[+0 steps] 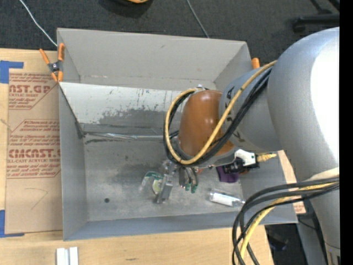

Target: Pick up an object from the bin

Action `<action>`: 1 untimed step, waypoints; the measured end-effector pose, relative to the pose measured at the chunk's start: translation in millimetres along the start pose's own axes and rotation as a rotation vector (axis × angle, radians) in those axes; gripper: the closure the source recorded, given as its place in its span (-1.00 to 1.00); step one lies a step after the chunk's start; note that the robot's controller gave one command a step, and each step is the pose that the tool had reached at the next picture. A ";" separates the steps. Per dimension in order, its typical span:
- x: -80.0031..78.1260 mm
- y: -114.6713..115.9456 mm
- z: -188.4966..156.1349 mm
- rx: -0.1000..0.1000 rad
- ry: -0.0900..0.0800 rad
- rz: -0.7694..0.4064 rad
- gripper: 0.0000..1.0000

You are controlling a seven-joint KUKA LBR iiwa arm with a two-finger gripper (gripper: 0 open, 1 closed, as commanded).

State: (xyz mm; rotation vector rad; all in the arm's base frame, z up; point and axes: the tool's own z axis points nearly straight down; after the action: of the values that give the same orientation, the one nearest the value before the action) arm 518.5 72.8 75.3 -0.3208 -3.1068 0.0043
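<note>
My gripper (175, 180) reaches down from under the orange cover to the bin floor, a little right of the middle and near the front wall. Right at its left side lies a small clear and green packet-like thing (151, 181), touching or nearly touching the gripper's metal tip. A small dark green-tipped thing (192, 187) lies just under its right side. Whether anything is held is hidden by the gripper's own parts.
A white tube-shaped thing (224, 199) lies on the floor to the right, near the front wall. A purple thing (226, 173) sits by the right wall, half under the arm. The arm and its cables cover the bin's right part.
</note>
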 end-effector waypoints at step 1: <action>0.7 -0.1 -16.1 0.000 0.001 0.000 1.00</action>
State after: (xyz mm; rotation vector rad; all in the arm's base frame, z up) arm 518.1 72.8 91.4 -0.3210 -3.1062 0.0039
